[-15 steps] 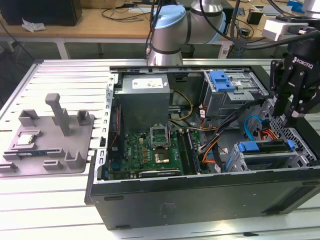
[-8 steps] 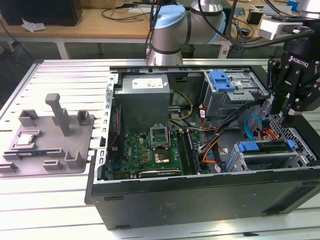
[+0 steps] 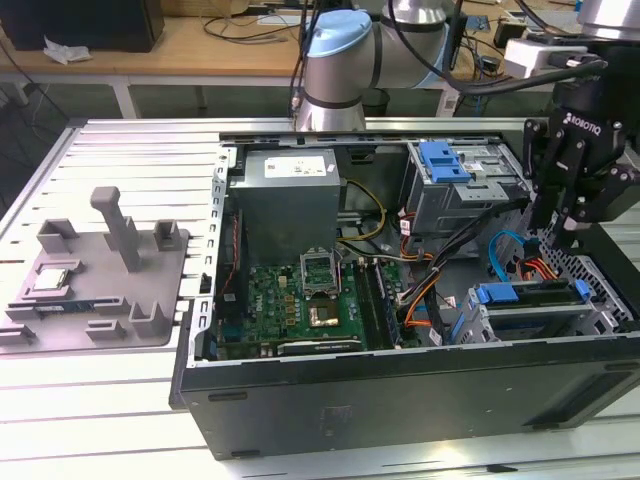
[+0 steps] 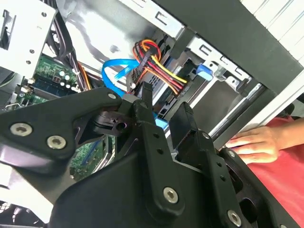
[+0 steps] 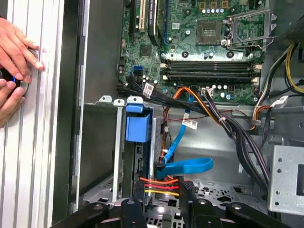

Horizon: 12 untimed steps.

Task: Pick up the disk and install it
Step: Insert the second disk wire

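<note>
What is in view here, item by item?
computer case: one, black, open, on the table
table: one, silver, slotted
motherboard: one, green, on the case floor
power supply: one, grey, at the case's far side
drive cage: one, grey with a blue latch, towards the exterior view's right
disk: one, blue-framed, in the near bay below the gripper
flat cable: one, blue, beside the bay
fixture tray: one, grey, at the exterior view's left, with a small silver chip on it
person's hands: two, on the table beside the case
robot arm: one, silver and blue, behind the case
gripper: one, black, open, over the bay
</note>
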Each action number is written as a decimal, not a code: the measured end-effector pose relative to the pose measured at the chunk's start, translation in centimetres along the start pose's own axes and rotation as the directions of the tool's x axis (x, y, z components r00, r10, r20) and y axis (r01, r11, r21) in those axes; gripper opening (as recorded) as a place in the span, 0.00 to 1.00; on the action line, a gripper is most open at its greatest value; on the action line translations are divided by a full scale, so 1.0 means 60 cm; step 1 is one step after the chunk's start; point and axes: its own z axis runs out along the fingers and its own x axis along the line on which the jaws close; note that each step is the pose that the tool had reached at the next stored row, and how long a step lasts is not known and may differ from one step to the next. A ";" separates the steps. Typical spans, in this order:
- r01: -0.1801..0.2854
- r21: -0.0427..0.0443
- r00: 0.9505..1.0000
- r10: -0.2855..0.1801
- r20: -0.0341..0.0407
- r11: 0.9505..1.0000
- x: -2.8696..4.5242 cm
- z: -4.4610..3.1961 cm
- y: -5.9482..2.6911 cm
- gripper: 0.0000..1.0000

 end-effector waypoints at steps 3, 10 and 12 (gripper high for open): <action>0.000 0.000 1.000 0.000 0.000 1.000 -0.001 0.003 0.008 0.42; 0.000 0.000 1.000 0.000 0.000 1.000 0.009 0.011 0.019 0.42; -0.001 0.002 1.000 0.001 -0.001 1.000 0.009 0.012 0.020 0.42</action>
